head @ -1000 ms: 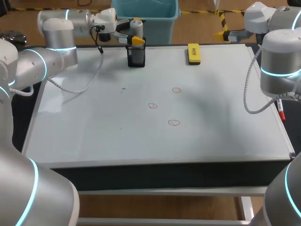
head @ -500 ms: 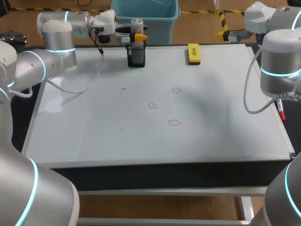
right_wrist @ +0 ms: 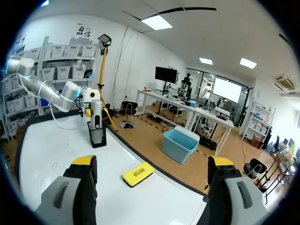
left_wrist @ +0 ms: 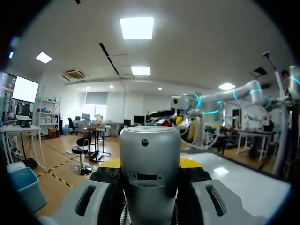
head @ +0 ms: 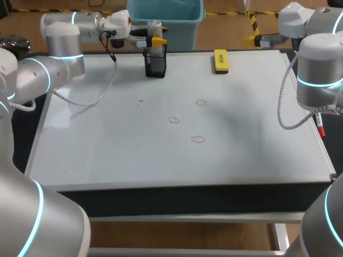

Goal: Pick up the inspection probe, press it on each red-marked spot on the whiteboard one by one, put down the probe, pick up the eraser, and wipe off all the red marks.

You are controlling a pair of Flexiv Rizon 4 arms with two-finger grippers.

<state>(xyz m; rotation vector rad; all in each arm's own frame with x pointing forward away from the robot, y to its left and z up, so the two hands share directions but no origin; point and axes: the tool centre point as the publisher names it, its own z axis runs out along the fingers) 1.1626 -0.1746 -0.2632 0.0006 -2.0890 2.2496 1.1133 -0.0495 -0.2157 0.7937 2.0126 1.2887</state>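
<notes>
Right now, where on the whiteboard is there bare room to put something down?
Bare: the wide near strip of the whiteboard, from its front edge up to the red marks, and the right side between the marks and the right edge. Crowded: the far edge, with the holder, the inspection probe in my left claw, and the eraser.

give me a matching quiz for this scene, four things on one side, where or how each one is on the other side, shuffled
Things:
1. inspection probe
2. eraser
3. red marks
4. right tool

Places or states:
A. open, holding nothing
B. drawn near the middle of the whiteboard
C. upright in the black holder, gripped by the left tool
D. lying flat near the whiteboard's far edge

Pairs: 1-C, 2-D, 3-B, 4-A
</notes>
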